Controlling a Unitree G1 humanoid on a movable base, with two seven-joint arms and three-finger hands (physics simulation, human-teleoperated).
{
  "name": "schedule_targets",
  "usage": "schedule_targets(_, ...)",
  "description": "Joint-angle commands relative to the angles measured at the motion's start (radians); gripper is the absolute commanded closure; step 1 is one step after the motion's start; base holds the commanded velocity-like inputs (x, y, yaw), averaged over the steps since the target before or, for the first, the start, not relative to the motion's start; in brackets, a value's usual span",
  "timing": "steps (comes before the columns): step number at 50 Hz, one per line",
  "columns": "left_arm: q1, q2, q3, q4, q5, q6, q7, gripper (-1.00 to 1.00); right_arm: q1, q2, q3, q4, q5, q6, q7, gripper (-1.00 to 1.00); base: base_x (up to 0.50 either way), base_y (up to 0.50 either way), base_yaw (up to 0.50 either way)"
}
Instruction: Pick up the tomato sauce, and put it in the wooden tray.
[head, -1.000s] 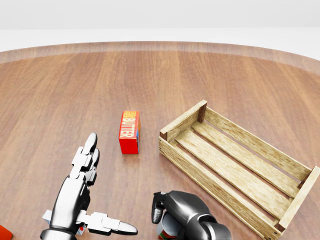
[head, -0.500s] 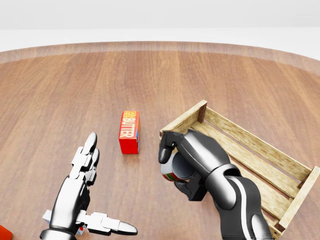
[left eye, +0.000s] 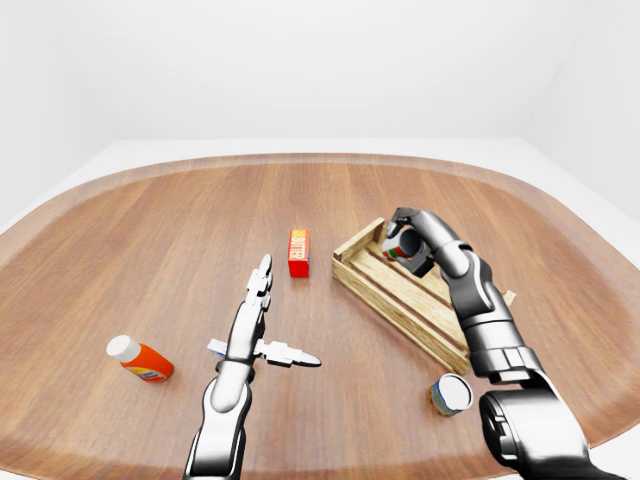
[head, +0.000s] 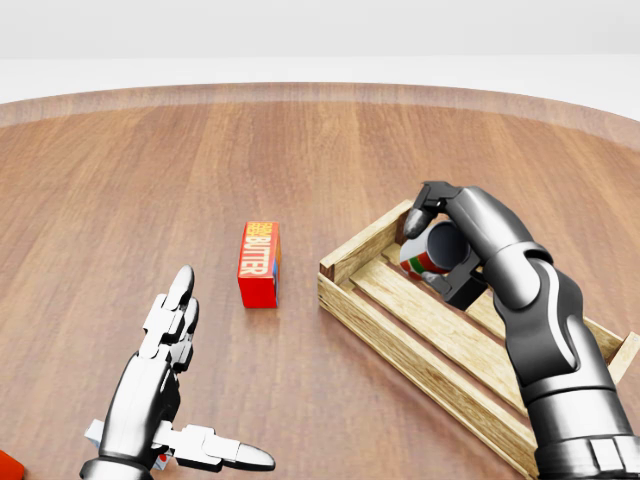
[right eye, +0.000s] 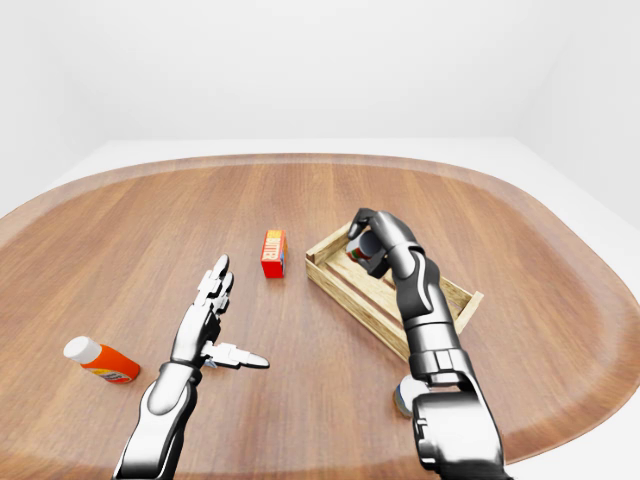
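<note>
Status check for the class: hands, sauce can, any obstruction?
Right hand shut on tomato sauce can, held above wooden tray. Left hand open, empty. Butter box beside tray, not obstructing.

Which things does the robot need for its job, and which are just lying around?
Needed for the job:
tomato sauce can, held in the right hand
wooden tray

Just lying around:
butter box
orange bottle with a white cap
another can on the table

Glossy silver segmented three-finger left hand (head: 160, 400) is seen on a metallic forearm; darker gunmetal right hand (head: 455, 245) is backed by black, white-striped wrist casing.
</note>
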Motion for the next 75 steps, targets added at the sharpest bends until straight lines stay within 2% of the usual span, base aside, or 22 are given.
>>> schedule_targets(1, -0.001, 0.000, 0.001, 0.001, -0.001, 0.000, 0.000, -1.00, -0.227, -0.090, -0.019, 0.501, 0.085, -0.097, -0.160, 1.00, 0.00, 0.00, 0.00)
schedule_targets(2, -0.001, 0.000, 0.001, 0.001, -0.001, 0.000, 0.000, -1.00, -0.254, -0.096, -0.015, 0.579, 0.087, -0.125, -0.186, 1.00, 0.00, 0.00, 0.00)
schedule_targets(5, -0.001, 0.000, 0.001, 0.001, -0.002, 0.000, -0.001, -1.00, -0.291, -0.104, -0.010, 0.674, 0.097, -0.152, -0.215, 1.00, 0.00, 0.00, 0.00)
schedule_targets(7, -0.001, 0.000, 0.001, 0.001, -0.001, 0.000, 0.000, -1.00, -0.311, -0.108, -0.007, 0.720, 0.104, -0.165, -0.232, 1.00, 0.00, 0.00, 0.00)
schedule_targets(11, -0.001, 0.000, 0.001, 0.001, -0.002, 0.000, 0.000, -1.00, -0.331, -0.109, -0.002, 0.774, 0.106, -0.165, -0.246, 1.00, 0.00, 0.00, 0.00)
schedule_targets(24, -0.003, 0.000, 0.002, -0.001, -0.003, 0.000, -0.001, -1.00, -0.348, -0.097, -0.011, 0.861, 0.061, -0.095, -0.241, 1.00, 0.00, 0.00, 0.00)
schedule_targets(25, -0.003, 0.000, 0.001, -0.001, -0.003, 0.000, -0.001, -1.00, -0.348, -0.096, -0.015, 0.866, 0.058, -0.080, -0.236, 1.00, 0.00, 0.00, 0.00)
schedule_targets(31, -0.002, 0.000, 0.001, -0.003, -0.002, 0.000, 0.000, -1.00, -0.345, -0.094, -0.018, 0.878, 0.016, -0.031, -0.216, 1.00, 0.00, 0.00, 0.00)
schedule_targets(34, -0.002, 0.000, 0.001, -0.003, -0.003, 0.000, -0.001, -1.00, -0.342, -0.091, -0.032, 0.882, 0.008, -0.023, -0.216, 1.00, 0.00, 0.00, 0.00)
schedule_targets(37, -0.003, 0.000, 0.001, -0.002, -0.004, 0.000, -0.001, -1.00, -0.342, -0.089, -0.036, 0.884, -0.010, 0.009, -0.235, 1.00, 0.00, 0.00, 0.00)
schedule_targets(59, -0.005, 0.000, 0.002, 0.000, -0.007, 0.000, -0.002, -1.00, -0.375, -0.072, -0.004, 0.896, -0.201, 0.009, -0.300, 1.00, 0.00, 0.00, 0.00)
schedule_targets(75, -0.002, 0.000, 0.003, -0.003, -0.010, 0.000, -0.004, -1.00, -0.355, -0.049, -0.034, 0.899, -0.211, 0.009, -0.301, 1.00, 0.00, 0.00, 0.00)
